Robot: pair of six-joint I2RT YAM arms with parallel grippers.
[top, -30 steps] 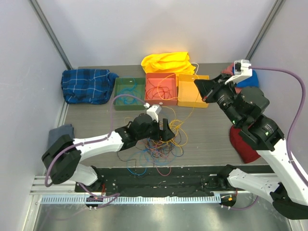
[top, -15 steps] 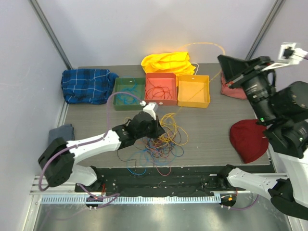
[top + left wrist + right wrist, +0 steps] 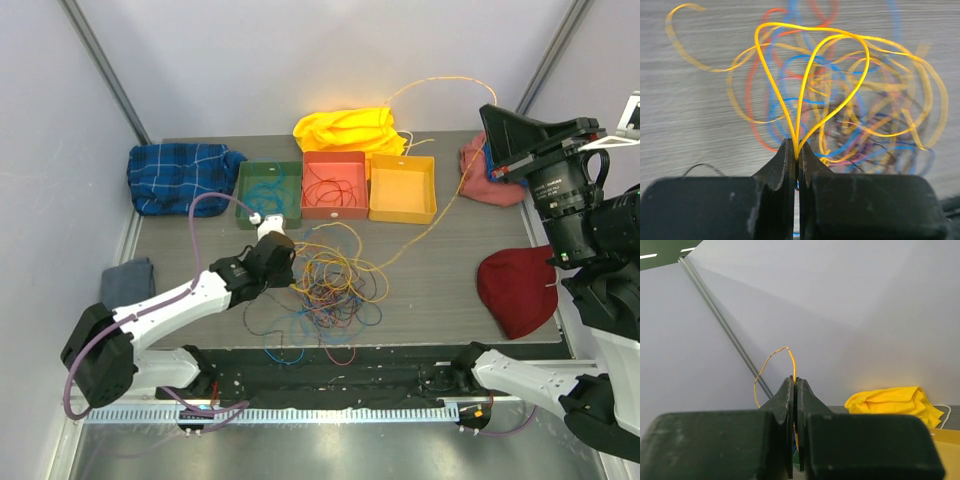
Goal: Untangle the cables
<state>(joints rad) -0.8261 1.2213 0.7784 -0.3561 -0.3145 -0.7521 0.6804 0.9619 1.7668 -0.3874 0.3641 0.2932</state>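
While the tangle of cables (image 3: 335,285) lies mid-table, your left gripper (image 3: 288,262) is at its left edge; the right gripper (image 3: 492,140) hangs high at far right, with an orange cable (image 3: 445,218) running diagonally over the dark table (image 3: 440,290). Left wrist: pinching yellow cable (image 3: 796,137) loops. Right wrist: clamped on orange, open air around.

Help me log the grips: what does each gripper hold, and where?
The left gripper pinches yellow cable loops at their base, beside the tangle. The right gripper pinches one orange-yellow cable on a stretch raised high in the air.
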